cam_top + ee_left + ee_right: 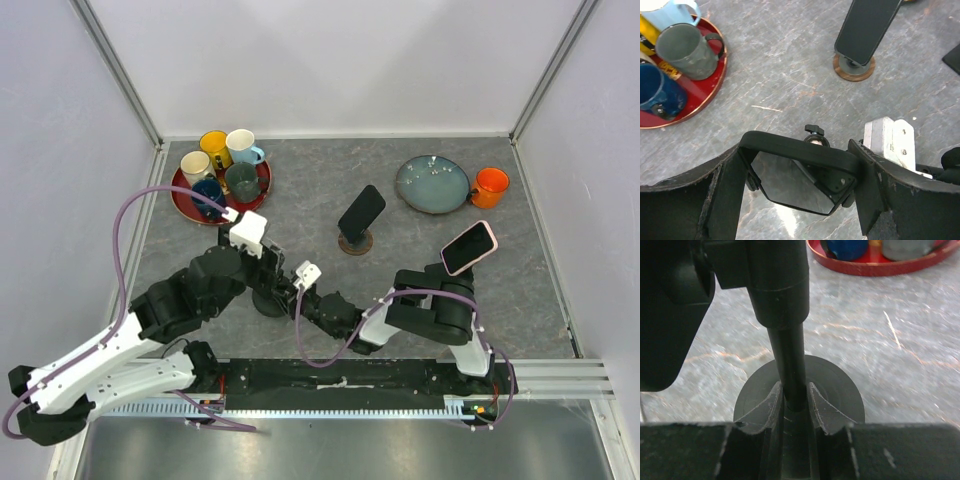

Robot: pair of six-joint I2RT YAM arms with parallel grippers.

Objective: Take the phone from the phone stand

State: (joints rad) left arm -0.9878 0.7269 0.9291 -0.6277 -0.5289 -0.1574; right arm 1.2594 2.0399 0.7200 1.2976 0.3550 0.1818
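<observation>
The grey, stone-veined table fills my overhead view. At 10 o'clock on it sits a round red tray of glazed mugs. At 9 o'clock my left gripper is closed across the edges of the phone, a glossy black slab with rounded corners. The bracket and knob of the phone stand show directly behind it. My right gripper is pinched tight on the stand's slim matte post, just above its round dark base disc. At 12 o'clock on the table a second black phone leans on a small wooden puck.
</observation>
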